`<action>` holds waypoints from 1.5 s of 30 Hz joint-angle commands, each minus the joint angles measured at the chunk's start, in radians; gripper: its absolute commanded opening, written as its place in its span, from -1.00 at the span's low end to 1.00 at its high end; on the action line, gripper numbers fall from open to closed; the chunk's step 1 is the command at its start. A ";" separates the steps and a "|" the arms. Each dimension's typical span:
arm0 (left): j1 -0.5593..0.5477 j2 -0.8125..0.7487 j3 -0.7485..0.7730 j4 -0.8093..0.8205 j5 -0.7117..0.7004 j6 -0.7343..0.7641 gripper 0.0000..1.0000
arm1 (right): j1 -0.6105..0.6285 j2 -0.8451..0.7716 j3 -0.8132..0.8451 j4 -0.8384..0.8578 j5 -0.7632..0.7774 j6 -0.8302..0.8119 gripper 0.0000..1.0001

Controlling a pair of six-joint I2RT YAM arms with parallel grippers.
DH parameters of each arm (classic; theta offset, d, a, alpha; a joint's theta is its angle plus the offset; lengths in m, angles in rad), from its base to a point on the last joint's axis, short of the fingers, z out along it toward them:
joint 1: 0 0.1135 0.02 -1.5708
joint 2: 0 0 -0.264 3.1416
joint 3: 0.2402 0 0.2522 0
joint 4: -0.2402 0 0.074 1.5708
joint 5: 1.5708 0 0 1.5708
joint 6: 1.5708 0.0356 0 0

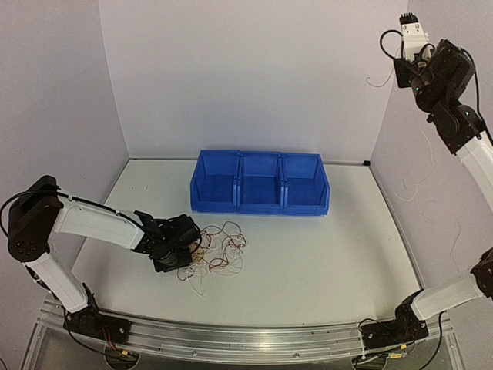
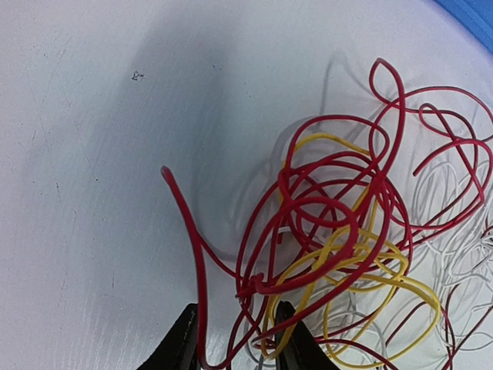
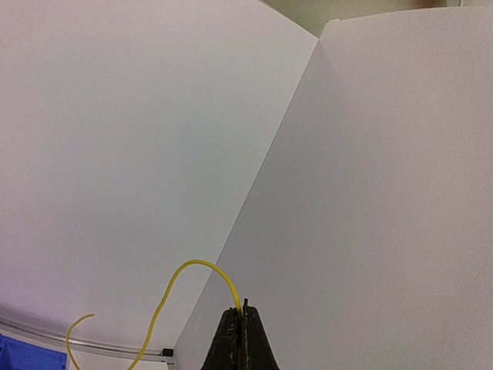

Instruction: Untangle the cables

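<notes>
Left wrist: my left tool sits part-open astride light, springy red-yellow-white curly wire cables; I'd pinch the red loose end. Right tool clamps a thin yellow wire.

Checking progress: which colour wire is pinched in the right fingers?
One yellow wire, held alone in the right fingers; the other cables lie tangled on the table.

walls: back wall panel, left wall panel and right wall panel are standing plain white | lower centre: white tabletop is lying flat | bottom edge: aluminium rail is running across | light: falling soft, even
</notes>
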 commanded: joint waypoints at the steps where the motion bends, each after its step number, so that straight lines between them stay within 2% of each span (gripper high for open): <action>1: 0.004 -0.031 0.022 0.020 -0.008 0.028 -0.35 | -0.001 0.007 0.022 -0.086 -0.129 0.149 -1.00; 6: 0.004 -0.011 0.058 0.025 0.010 0.057 -0.30 | -0.001 0.029 0.082 -0.189 -0.246 0.321 -1.00; 10: 0.005 -0.008 0.075 0.031 0.022 0.076 -0.12 | 0.000 0.052 0.102 -0.218 -0.326 0.420 -1.00; 15: 0.005 -0.018 0.100 0.032 0.026 0.105 0.24 | -0.001 0.109 0.137 -0.222 -0.437 0.524 -1.00; 20: 0.004 -0.033 0.125 0.022 0.021 0.129 0.48 | -0.001 0.203 0.206 -0.221 -0.540 0.605 -1.00; 24: 0.004 -0.063 0.129 0.018 0.014 0.140 0.67 | -0.001 0.301 0.290 -0.190 -0.567 0.650 -1.00; 27: 0.004 -0.093 0.127 0.017 0.009 0.146 0.96 | -0.001 0.387 0.388 -0.181 -0.581 0.666 -1.00; 38: 0.004 -0.225 0.102 0.020 -0.016 0.162 0.99 | -0.001 0.641 0.724 -0.129 -0.569 0.702 -1.00; 41: 0.004 -0.264 0.083 0.016 -0.030 0.155 0.99 | -0.001 0.691 0.778 -0.072 -0.569 0.730 -1.00; 45: 0.005 -0.314 0.063 -0.008 -0.051 0.133 0.99 | -0.001 0.766 0.854 0.015 -0.556 0.667 -1.00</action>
